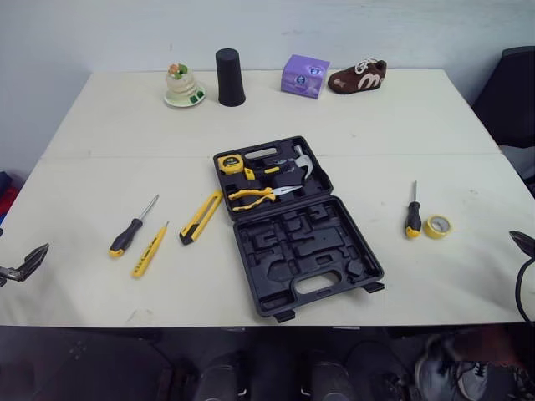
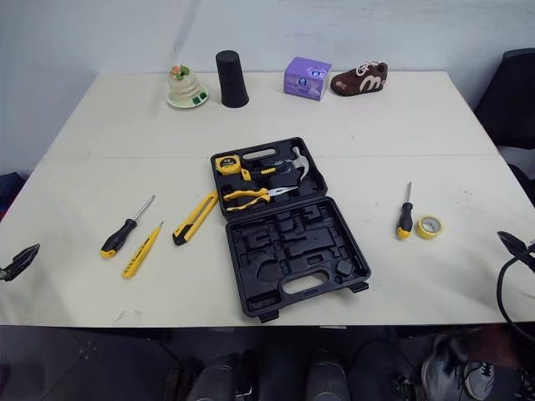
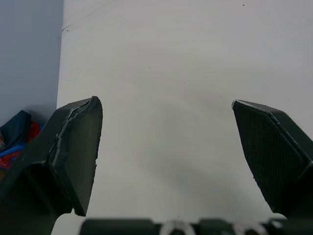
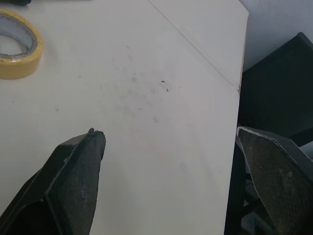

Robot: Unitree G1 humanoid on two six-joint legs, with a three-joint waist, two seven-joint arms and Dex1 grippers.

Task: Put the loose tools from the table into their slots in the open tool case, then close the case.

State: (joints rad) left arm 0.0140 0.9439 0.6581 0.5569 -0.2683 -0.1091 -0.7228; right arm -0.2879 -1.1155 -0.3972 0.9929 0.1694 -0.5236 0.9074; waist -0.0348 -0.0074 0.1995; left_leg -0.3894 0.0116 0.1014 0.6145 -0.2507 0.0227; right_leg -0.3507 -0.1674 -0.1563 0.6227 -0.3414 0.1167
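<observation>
Pale tabletop (image 4: 146,98), tape roll (image 4: 28,62) in right wrist view

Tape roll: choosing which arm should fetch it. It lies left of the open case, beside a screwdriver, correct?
Not quite. The tape roll lies right of the open case, not left, beside a screwdriver, as the left eye view shows.

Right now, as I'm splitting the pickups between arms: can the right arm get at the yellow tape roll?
Probably yes: the tape roll lies close to the open right gripper, with only table between them; the screwdriver sits on its far side.
</observation>
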